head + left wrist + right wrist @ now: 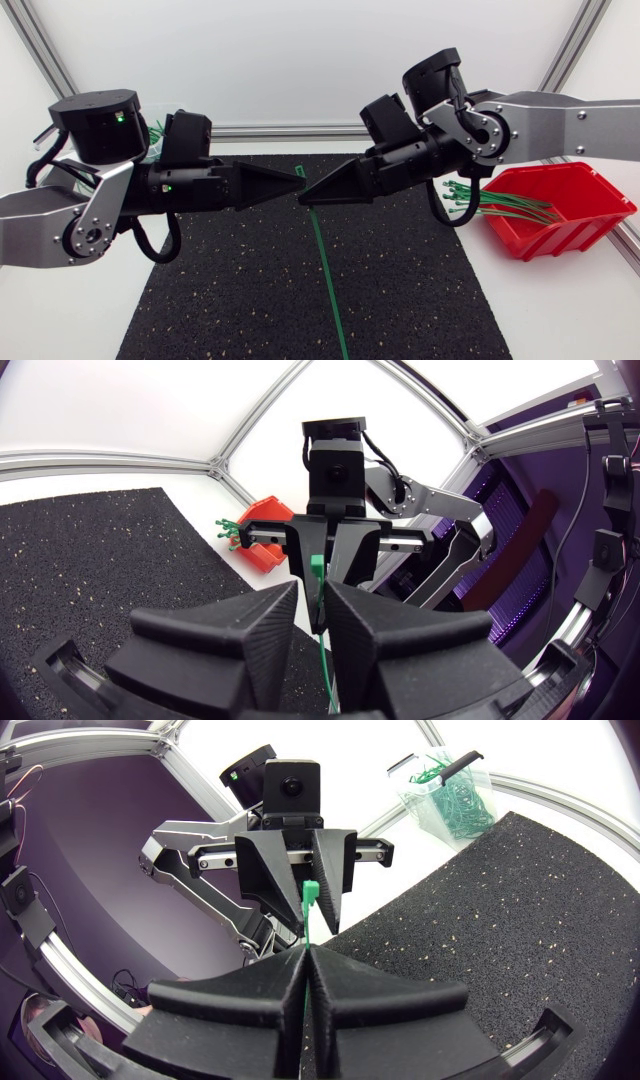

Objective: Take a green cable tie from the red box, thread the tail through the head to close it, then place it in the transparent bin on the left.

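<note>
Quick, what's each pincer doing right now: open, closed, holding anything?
Left pincer: slightly open, with the green cable tie passing loosely through the gap.
Right pincer: closed on the green cable tie.

Above the black mat (220, 290), the left gripper (297, 180) and right gripper (306, 196) meet tip to tip. A green cable tie (325, 262) hangs from that meeting point, running down across the mat. The red box (592, 215) lies on the right.

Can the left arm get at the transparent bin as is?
Probably yes: the transparent bin sits just behind the left arm, nothing between; but the right gripper holds the green cable tie.
</note>
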Controlling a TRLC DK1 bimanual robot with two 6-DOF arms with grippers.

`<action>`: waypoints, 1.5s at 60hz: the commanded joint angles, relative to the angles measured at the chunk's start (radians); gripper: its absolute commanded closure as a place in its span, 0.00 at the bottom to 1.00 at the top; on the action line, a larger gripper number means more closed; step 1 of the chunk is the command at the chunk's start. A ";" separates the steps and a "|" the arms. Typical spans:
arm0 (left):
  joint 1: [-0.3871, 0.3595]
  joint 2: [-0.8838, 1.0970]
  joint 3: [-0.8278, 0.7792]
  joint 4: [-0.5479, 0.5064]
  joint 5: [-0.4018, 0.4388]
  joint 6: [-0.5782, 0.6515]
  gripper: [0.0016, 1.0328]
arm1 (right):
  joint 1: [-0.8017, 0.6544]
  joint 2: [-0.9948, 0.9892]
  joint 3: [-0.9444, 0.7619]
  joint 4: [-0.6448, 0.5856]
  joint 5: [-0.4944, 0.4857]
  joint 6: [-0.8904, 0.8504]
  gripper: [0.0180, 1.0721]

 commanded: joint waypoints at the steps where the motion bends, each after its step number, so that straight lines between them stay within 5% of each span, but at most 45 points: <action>1: 0.006 0.018 0.035 0.016 -0.004 -0.033 0.88 | 0.009 -0.019 -0.031 0.014 0.001 0.019 0.95; 12: 0.006 0.015 0.036 0.016 -0.004 -0.048 0.96 | 0.012 -0.019 -0.031 0.014 0.006 0.019 0.94; 67: 0.006 -0.010 0.035 0.013 -0.006 -0.074 0.96 | 0.072 -0.021 -0.056 0.060 0.093 0.018 0.93; 77: 0.043 -0.027 0.032 -0.002 0.021 -0.076 0.96 | 0.033 -0.087 -0.091 0.118 0.133 0.015 0.49; 90: 0.096 -0.030 0.067 -0.088 0.082 -0.076 0.96 | -0.020 -0.114 -0.113 0.075 0.216 -0.139 0.09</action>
